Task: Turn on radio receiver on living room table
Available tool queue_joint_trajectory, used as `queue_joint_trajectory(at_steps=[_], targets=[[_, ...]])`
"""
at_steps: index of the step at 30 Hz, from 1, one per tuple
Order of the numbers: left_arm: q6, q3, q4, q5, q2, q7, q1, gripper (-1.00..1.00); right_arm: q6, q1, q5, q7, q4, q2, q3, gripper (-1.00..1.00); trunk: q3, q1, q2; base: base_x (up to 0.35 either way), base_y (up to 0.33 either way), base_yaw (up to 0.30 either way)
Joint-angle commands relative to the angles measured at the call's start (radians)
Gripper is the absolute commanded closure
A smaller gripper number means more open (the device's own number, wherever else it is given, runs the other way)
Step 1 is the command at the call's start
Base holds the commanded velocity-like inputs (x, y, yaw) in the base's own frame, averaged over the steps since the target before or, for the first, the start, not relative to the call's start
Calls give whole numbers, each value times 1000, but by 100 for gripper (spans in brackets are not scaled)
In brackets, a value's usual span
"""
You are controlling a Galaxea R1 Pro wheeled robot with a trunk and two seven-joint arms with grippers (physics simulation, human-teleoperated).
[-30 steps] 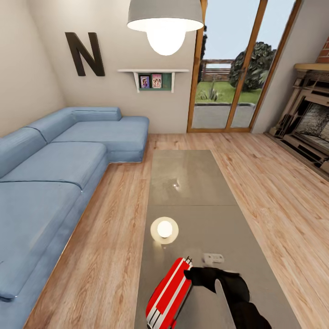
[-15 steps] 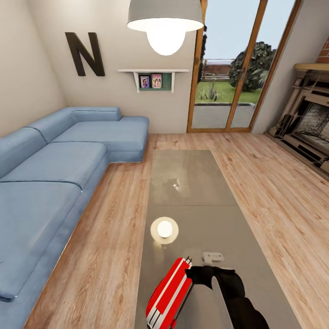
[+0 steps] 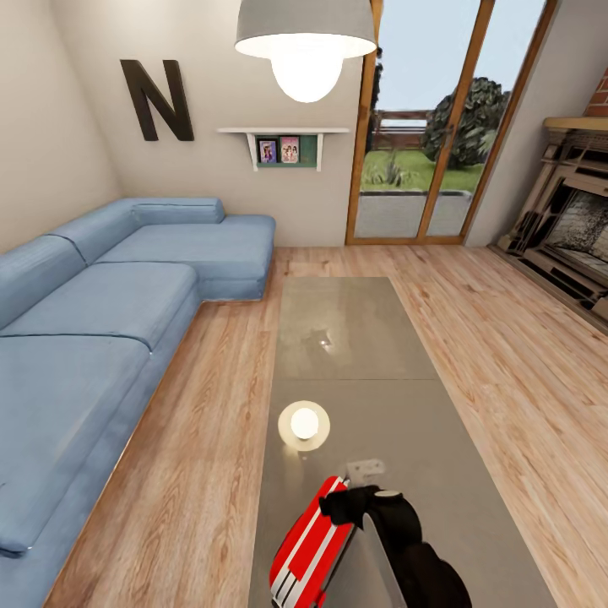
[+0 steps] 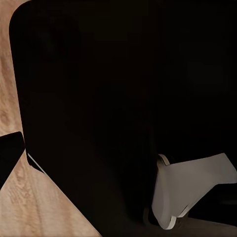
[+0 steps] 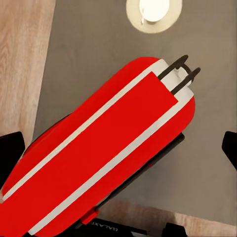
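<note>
Shifted leftward since earlier: right gripper (image 3: 342, 505), now over radio receiver (image 3: 310, 540), fingers spread. Near end of glossy table (image 3: 363, 338); blue sofa (image 3: 110, 312) left. Left gripper: state indiscernible.

Radio receiver (image 3: 308, 545) on table's (image 3: 473, 473) near end, sofa (image 3: 93, 338) left.

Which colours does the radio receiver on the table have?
Bright red with white-grey stripes; the radio receiver shows best in the right wrist view.
</note>
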State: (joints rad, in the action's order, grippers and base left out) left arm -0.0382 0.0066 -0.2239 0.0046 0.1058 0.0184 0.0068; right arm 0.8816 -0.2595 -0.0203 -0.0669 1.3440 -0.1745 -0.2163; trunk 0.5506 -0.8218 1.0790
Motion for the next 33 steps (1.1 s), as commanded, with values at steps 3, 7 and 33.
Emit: queue_joint_trajectory(at_steps=[3, 7, 33], targets=[[0, 0, 0, 0, 0, 0, 0, -100, -4, -4, 0, 0, -16, 0, 0, -100, 0, 0, 0, 0, 0, 0], [0, 0, 0, 0, 0, 0, 0, -100, -28, -7, 0, -4, -27, 0, 0, -100, 0, 0, 0, 0, 0, 0], [0, 1, 0, 0, 1, 0, 0, -100, -225, -103, -253, -79, -258, 0, 8, -100, 0, 0, 0, 0, 0, 0]])
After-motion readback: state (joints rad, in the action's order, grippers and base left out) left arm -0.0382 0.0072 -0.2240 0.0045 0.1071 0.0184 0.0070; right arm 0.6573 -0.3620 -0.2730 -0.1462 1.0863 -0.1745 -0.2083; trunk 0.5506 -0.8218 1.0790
